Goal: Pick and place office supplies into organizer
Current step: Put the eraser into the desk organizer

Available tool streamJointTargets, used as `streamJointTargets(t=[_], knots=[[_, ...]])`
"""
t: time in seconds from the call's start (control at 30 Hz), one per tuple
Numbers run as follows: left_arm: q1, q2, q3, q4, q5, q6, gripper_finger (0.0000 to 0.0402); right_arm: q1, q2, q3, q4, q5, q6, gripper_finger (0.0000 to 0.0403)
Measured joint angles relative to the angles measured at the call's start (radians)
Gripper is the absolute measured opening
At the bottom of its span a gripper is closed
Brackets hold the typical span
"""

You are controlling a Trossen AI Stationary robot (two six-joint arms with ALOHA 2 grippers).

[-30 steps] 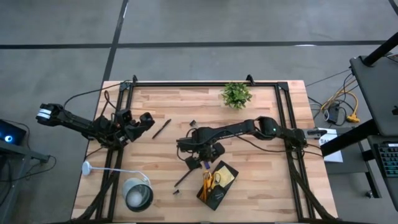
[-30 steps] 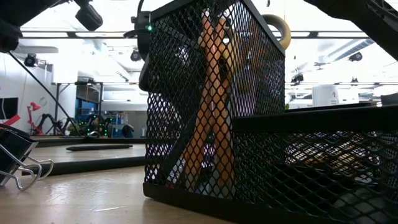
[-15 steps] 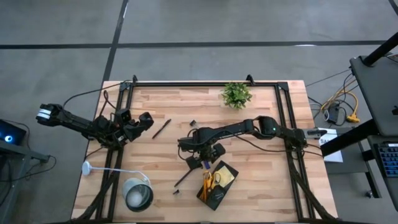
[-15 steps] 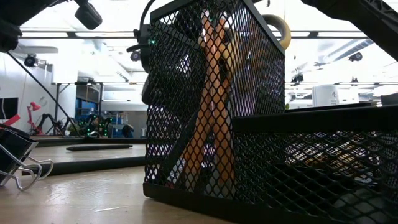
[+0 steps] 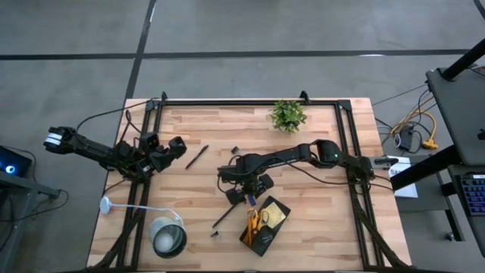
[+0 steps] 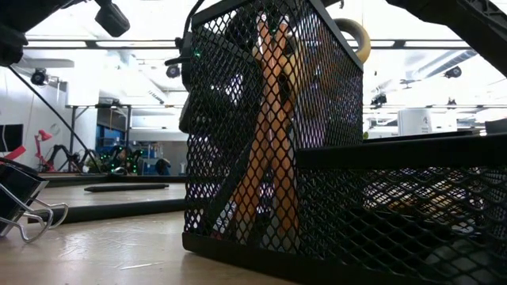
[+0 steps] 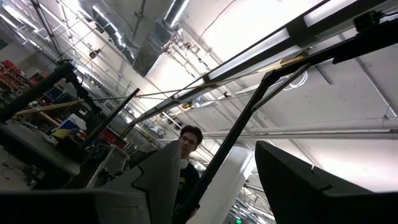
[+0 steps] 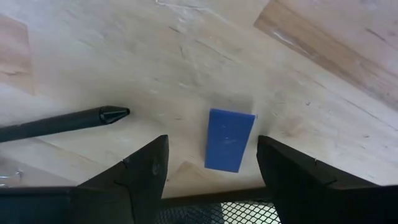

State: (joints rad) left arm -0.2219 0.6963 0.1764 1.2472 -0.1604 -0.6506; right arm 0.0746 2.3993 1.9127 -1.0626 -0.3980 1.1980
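Your right gripper (image 8: 211,171) — fingers apart, holding nothing.
One blue eraser (image 8: 230,139) lies between them; one black pen (image 8: 59,122) beside — no readable writing.

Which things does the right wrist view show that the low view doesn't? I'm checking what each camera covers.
Right wrist only: a small flat blue rectangular piece on the wooden table, lying between the right end effector fingers, apart from them. Low only: orange pencils standing inside the organizer, a black-and-silver binder clip. Both: the black mesh organizer, a black pen.
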Motion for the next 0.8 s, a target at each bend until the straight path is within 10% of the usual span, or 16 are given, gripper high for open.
streamJointTargets(t=[0.8], knots=[[0.000,-0.010,0.000,0.000,0.007,0.000,0.0191,0.055,0.003,0.028,-0.043,0.330,-0.096,0.0230]])
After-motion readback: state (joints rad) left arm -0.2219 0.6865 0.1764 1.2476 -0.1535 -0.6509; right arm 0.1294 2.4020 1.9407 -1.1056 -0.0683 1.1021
